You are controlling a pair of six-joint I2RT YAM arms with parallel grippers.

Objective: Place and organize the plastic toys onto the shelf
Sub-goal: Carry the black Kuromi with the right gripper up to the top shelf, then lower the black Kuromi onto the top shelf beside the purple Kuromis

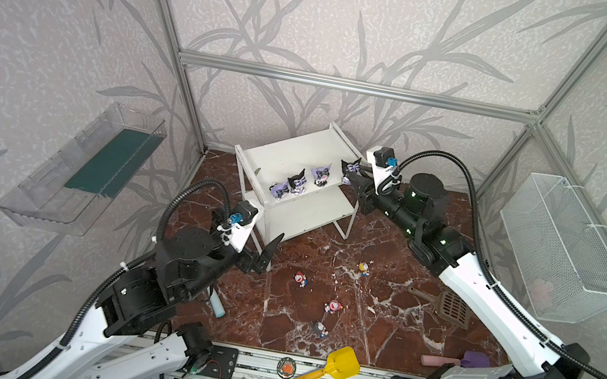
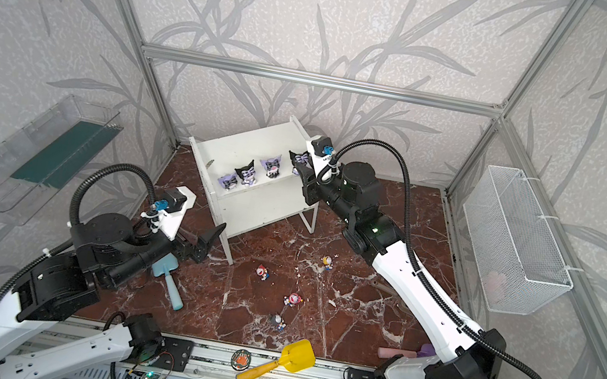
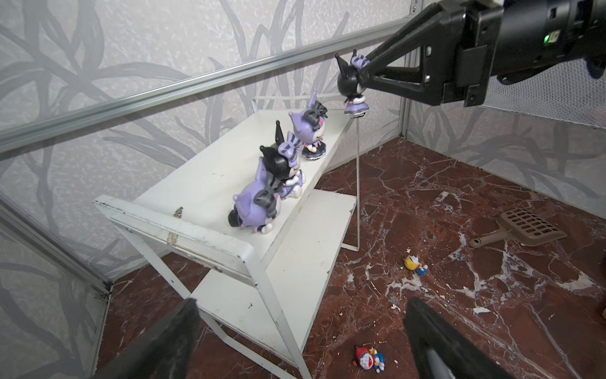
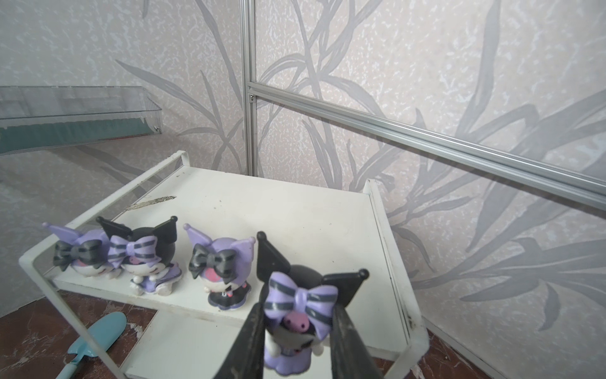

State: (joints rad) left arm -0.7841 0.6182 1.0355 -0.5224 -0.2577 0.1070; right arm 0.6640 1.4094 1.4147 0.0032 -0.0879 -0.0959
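The white two-tier shelf [image 1: 291, 150] stands at the back. Three purple-and-black pointed-ear toys [image 1: 280, 188] [image 1: 297, 183] [image 1: 321, 174] stand in a row along its top board's front edge. My right gripper [image 4: 298, 308] is shut on a fourth such toy [image 4: 300, 295], held upright just above the board's right end [image 3: 352, 85]. My left gripper [image 3: 301, 311] is open and holds nothing, high beside the shelf's left front leg. On the floor lie several small toys: yellow-headed [image 1: 363, 268], red [image 1: 300, 279], pink [image 1: 332, 306] and grey [image 1: 320, 328].
A yellow scoop [image 1: 329, 366] lies on the front rail, a brown slotted scoop [image 1: 445, 306] under my right arm, a teal scoop [image 2: 168, 276] under my left arm. A purple scoop with a pink handle [image 1: 440, 362] lies front right. The clear tray [image 1: 86, 169] and the wire basket [image 1: 565, 249] hang on the side walls.
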